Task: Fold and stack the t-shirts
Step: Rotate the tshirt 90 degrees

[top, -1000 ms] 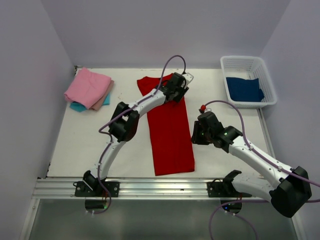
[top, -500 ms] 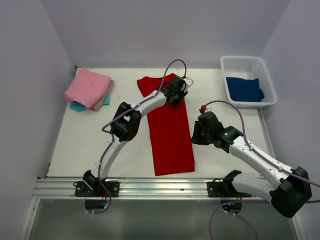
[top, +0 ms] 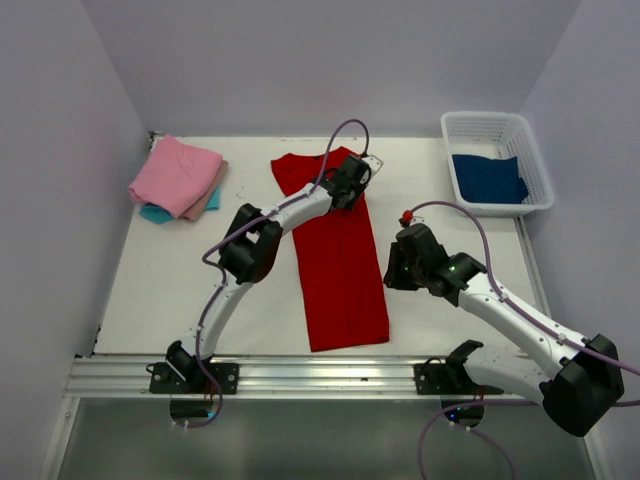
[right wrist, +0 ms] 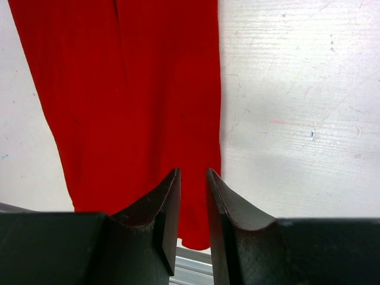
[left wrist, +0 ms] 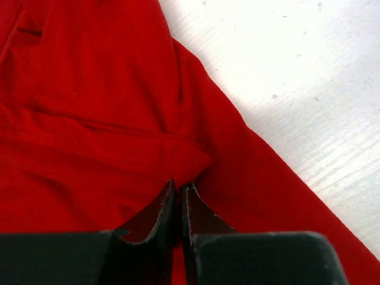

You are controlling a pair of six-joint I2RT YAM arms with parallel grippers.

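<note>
A bright red t-shirt (top: 340,270) lies folded into a long strip down the middle of the table. My left gripper (top: 351,182) is at its far right part, shut on a fold of the red cloth (left wrist: 89,89); the closed tips (left wrist: 180,185) pinch the fold's edge. My right gripper (top: 392,268) hovers by the strip's right edge, its jaws a narrow gap apart (right wrist: 193,172) and empty, with the red cloth (right wrist: 148,89) below. A pink t-shirt (top: 175,172) lies stacked on a beige one (top: 207,203) and a turquoise one (top: 155,213) at the far left.
A white mesh basket (top: 532,150) at the far right holds a dark blue t-shirt (top: 488,178). Walls close in the table on the left, back and right. A metal rail (top: 300,375) runs along the near edge.
My left gripper has moved a little left and nearer with the pinched cloth, and the shirt's far end has shifted slightly left. The right arm has hardly moved.
</note>
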